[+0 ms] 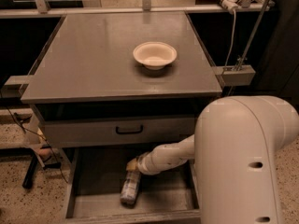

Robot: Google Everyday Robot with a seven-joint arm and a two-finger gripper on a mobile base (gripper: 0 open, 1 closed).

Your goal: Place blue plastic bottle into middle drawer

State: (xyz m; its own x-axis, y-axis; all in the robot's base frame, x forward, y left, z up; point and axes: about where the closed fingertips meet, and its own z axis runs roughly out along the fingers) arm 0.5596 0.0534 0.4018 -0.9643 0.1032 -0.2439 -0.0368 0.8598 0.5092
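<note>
Camera view looks down on the robot's white arm, whose bulky housing fills the near right. From it a slimmer forearm reaches left and slightly downward into the open middle drawer. The grey cabinet spreads across the centre, its flat top running toward the far side. Below the top sits a shut drawer front with a black handle. The middle drawer is pulled out toward the near edge beneath it. A white paper bowl stands on the cabinet top, right of centre. The blue plastic bottle lies on the drawer floor, lengthwise near to far. The gripper meets the bottle's far end; whether it clasps the bottle cannot be told.
</note>
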